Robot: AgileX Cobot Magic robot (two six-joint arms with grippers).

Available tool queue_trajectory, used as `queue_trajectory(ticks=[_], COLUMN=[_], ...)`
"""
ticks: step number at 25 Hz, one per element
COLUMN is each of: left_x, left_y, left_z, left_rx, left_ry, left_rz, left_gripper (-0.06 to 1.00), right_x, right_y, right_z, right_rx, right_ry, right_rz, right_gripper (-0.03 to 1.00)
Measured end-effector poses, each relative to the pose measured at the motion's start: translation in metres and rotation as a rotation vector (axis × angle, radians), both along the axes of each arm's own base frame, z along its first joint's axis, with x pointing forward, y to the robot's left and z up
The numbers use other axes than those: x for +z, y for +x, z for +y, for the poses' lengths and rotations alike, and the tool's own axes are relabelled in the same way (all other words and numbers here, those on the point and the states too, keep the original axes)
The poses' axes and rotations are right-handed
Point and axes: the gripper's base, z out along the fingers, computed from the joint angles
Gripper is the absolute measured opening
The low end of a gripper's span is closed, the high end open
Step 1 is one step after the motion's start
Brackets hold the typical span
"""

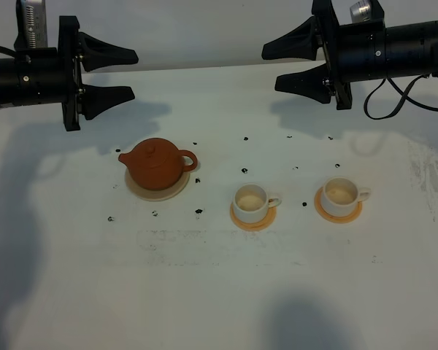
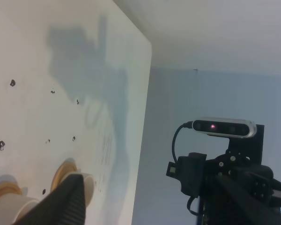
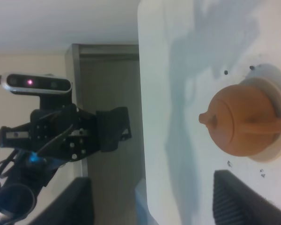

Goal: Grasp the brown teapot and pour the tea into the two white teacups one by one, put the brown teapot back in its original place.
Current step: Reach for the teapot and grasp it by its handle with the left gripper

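Upper left of the overhead frame: left fingers (image 1: 106,51), black and tapered, spread wide with nothing between them, clear of everything on the white counter (image 1: 219,292).

Below them, left of centre: the brown teapot (image 1: 158,165), small, round, reddish-brown clay, knobbed lid on, short spout toward the left edge, loop handle toward the right, upright on a pale cream saucer (image 1: 158,195) only slightly wider than the pot.

Lower centre: left teacup (image 1: 250,202), white, squat and cylindrical, little handle to the right, seated on an orange coaster (image 1: 253,224).

Further right, well apart: right teacup (image 1: 340,192), same shape, same handle side, on a second orange coaster (image 1: 339,215).

Upper right: right fingers (image 1: 296,40), likewise gaping and empty, tips pointing left, nowhere near pot or cups.

Hard to make out: cup interiors pale beige, contents uncertain. Small black specks (image 1: 244,138) scattered around pot and cups, nature unclear. Both arms cut off by the frame edges.

From the left wrist camera: two dark, blurred fingers in view, one in front of the two cups, the nearer cup cropped by the frame.

From the right wrist camera: teapot handle and saucer rim clipped at the edge, two finger ends dark and out of focus, the opposite arm and its camera beyond the counter's edge.
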Motion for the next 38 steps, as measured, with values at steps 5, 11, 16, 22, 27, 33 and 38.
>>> queue_trajectory(ticks=[5,11,16,22,27,33,38], left_x=[0.000,0.000,0.000,-0.001,0.004,0.036,0.068], left_y=[0.000,0.000,0.000,-0.001,-0.001,-0.006,-0.018], left_z=[0.000,0.000,0.000,0.000,0.000,0.002,0.003], left_rx=[-0.001,-0.001,-0.003,-0.065,-0.118,-0.103,-0.137], left_ry=[0.001,0.001,0.005,0.087,0.167,0.288,0.473], left_rz=[-0.002,-0.002,-0.005,-0.131,-0.285,-0.490,-0.695], left_gripper=[0.57,0.57,0.57,0.57,0.57,0.57,0.57], right_x=[0.000,0.000,0.000,-0.001,-0.001,0.024,0.035], right_y=[0.000,0.000,0.000,-0.001,-0.001,0.009,0.014], right_z=[0.000,0.000,0.000,0.000,-0.001,-0.004,-0.010], right_rx=[0.000,0.000,0.012,0.032,0.076,0.163,0.197], right_ry=[0.000,0.000,-0.016,-0.041,-0.104,-0.285,-0.428], right_rz=[0.000,-0.001,-0.031,-0.077,-0.154,-0.309,-0.350], right_gripper=[0.56,0.56,0.56,0.56,0.55,0.52,0.51])
